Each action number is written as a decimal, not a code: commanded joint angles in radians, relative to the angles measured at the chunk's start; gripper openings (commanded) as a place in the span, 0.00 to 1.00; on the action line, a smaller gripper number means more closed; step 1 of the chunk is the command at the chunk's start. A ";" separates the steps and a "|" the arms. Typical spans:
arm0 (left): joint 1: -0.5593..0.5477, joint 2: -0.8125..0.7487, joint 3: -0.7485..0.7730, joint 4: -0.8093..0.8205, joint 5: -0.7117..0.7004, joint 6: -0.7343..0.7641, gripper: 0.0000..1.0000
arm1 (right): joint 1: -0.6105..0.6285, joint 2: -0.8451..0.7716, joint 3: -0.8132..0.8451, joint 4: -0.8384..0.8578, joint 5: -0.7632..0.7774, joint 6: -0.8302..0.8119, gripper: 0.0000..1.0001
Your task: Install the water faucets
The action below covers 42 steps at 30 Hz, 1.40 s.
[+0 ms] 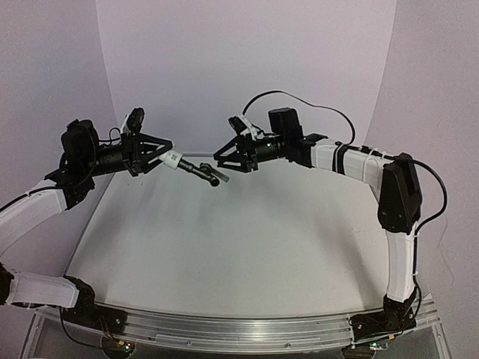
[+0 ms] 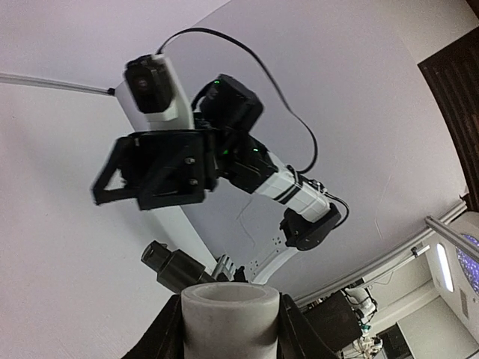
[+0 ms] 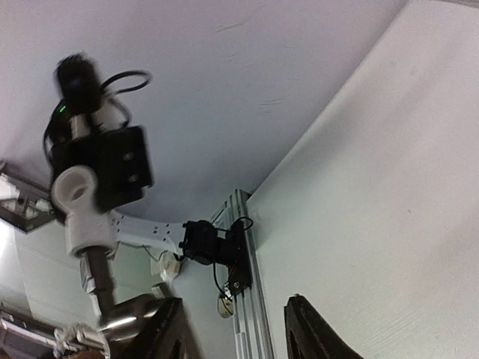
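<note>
FAR CTR, ABOVE THE TABLE (image 1: 247, 247): The water faucet (image 1: 188, 167) hangs in mid-air between the two arms, clear of the surface. The L gripper (image 1: 166, 158) has its jaws closed on the white fitting (image 1: 174, 161), the faucet's stubby end. In the left wrist view that cylinder sits pinched between the two fingers w/ its hollow rim showing. The black tap (image 1: 200, 172) runs straight out of the fitting. Long axis, top view: a slant from upper left to lower right, i.e. fitting end toward the L arm, tap end toward the R arm and a bit nearer the bases. A short crosspiece sits at the tap's free tip. The R gripper (image 1: 220, 159) faces it from the opposite side, tips just beside that free end, jaws apart w/ nothing between them. In the right wrist view the tap's tip lies bottom left, by the outer side of one finger (image 3: 161, 333) and not in the gap; whether they touch can't be told. The two grippers point at each other.
</note>
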 commanded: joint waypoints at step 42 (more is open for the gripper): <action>-0.003 -0.026 0.107 0.006 -0.007 0.058 0.00 | 0.530 -0.246 -0.120 -0.054 1.343 -1.102 0.33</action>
